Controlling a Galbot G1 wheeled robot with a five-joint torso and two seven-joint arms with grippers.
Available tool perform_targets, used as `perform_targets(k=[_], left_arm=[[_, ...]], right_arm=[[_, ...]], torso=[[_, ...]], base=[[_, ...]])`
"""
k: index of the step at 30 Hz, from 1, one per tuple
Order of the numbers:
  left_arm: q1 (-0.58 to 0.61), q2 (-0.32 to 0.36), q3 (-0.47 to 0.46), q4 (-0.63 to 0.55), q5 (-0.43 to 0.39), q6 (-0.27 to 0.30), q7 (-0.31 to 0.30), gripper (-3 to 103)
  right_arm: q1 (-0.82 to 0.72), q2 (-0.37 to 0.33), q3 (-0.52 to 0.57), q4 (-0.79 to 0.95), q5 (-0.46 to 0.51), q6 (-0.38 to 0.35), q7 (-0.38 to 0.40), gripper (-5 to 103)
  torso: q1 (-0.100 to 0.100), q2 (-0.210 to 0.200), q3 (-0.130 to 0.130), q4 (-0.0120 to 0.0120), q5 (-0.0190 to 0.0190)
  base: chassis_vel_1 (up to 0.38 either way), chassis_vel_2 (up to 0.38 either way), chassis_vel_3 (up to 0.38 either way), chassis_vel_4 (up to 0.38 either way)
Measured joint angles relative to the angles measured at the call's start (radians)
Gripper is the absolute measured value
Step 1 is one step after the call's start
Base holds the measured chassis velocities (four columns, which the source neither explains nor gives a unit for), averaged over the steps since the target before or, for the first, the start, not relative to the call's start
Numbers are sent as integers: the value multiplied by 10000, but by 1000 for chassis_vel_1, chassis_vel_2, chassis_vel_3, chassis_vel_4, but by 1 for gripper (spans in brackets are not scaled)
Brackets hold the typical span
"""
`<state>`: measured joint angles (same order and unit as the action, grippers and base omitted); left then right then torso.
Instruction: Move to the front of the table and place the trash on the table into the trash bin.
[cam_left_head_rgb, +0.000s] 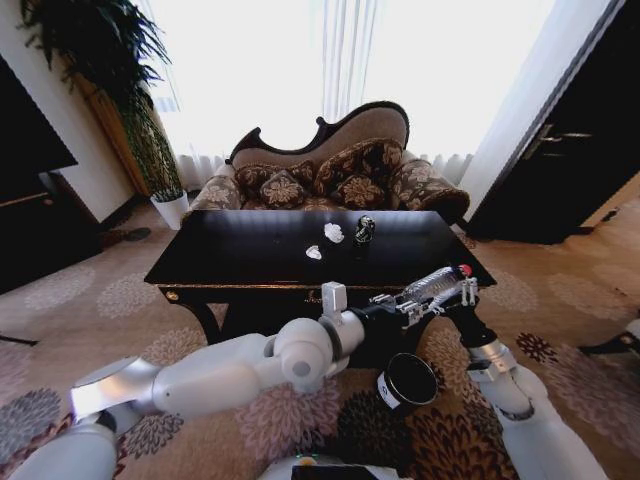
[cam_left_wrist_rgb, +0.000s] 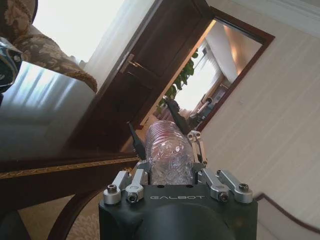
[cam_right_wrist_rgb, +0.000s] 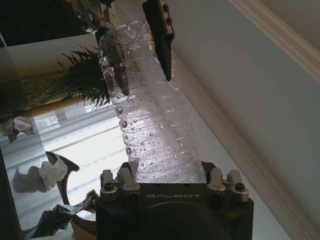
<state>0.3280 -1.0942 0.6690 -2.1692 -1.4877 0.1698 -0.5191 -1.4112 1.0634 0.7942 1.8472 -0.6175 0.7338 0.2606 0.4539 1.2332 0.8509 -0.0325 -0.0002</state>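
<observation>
Head view: clear bottle (cam_left_head_rgb: 432, 284) held level just off the table's (cam_left_head_rgb: 250, 270) front edge, near its right corner.
Left gripper (cam_left_head_rgb: 412, 303): clamped round the bottle's body.
Right gripper (cam_left_head_rgb: 464, 292): still closing on the red-capped end.
Trash bin (cam_left_head_rgb: 410, 381): on the floor below the bottle, mouth open.
Other trash: paper lumps (cam_left_head_rgb: 334, 232) and dark shiny piece (cam_left_head_rgb: 365, 230) mid-table, nearer the back edge.
Doing it well: likely best to free one grip only, centre over the bin mouth, then drop low; rim bounce the risk.

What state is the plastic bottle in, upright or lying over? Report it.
Lying over: the bottle is held roughly level between left tool and right tool.
</observation>
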Motion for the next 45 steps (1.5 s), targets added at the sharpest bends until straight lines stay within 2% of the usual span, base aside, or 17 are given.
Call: perform_targets(k=[2,5,11,14,18,20,21,25,28,30,33,35,37,38,42,43,45], left_arm=[[92,39,-35,-35,25,3,-3,38],[209,188,-93,-124,86,25,54,38],[373,273,-267,-175,180,163,72,38],[405,292,-289,-210,323,222,67,38],[352,355,-426,-299,796,403,50,47],[254,364,-660,-369,1145,422,17,57],[208,366,-780,-410,1347,473,-7,57],[185,413,-1217,-710,1759,581,12,74],[334,721,-1863,-976,2087,634,163,90],[451,871,-2102,-977,2224,633,220,90],[1016,1494,-2903,-760,2840,534,347,100],[1264,1767,-3185,-691,3107,489,316,100],[2302,2497,-4144,-595,4131,451,228,100],[2302,2497,-4144,-595,4131,451,228,100],[4292,3195,-6177,-258,5495,237,442,100],[4292,3195,-6177,-258,5495,237,442,100],[5036,3329,-7179,215,6310,62,585,100]], right_arm=[[-15,2,-4,6,10,0,-7,63],[-54,1,-10,16,39,4,-25,50],[-62,26,-55,24,66,11,-41,37],[-70,42,-64,32,75,12,-46,35],[-116,91,-72,22,266,2,-61,35],[-165,162,-63,-67,412,-35,-63,33],[-184,208,-65,-84,448,-28,-64,31],[-278,390,-43,-192,547,-29,-69,25],[-410,644,-86,-327,862,-87,-131,25],[-444,706,-134,-379,1043,-151,-186,25],[-587,921,-381,-716,1959,-453,-523,25],[-666,1009,-511,-849,2438,-621,-672,25],[-834,1223,-858,-1238,3637,-1092,-932,25],[-834,1223,-858,-1238,3637,-1092,-932,25],[-810,1414,-1100,-2587,4508,-1184,-1075,25],[-810,1414,-1100,-2587,4508,-1184,-1075,25],[-704,1579,-1025,-3821,4599,-869,-1057,25]], torso=[[0,0,0,0,0],[0,0,0,0,0],[0,0,0,0,0],[0,0,0,0,-1],[-1,0,0,0,-1],[-1,0,0,0,-1],[0,0,0,-2,1],[0,0,0,0,0],[-1,1,-1,-1,-1],[-1,0,-1,-1,-2],[0,0,0,0,-4],[0,0,-1,0,-3],[0,0,0,-3,-4],[0,0,0,-3,-4],[-2,1,-2,8,-6],[-2,1,-2,8,-6],[-2,1,-1,-6,-2]], base=[[0,0,0,0],[0,0,0,0],[0,0,0,0],[0,0,0,0],[0,0,0,0],[0,0,0,0],[0,0,0,0],[0,0,0,0],[0,0,0,0],[0,0,0,0],[0,0,0,0],[0,0,0,0],[0,0,0,0],[0,0,0,0],[0,0,0,0],[0,0,0,0],[0,0,0,0]])
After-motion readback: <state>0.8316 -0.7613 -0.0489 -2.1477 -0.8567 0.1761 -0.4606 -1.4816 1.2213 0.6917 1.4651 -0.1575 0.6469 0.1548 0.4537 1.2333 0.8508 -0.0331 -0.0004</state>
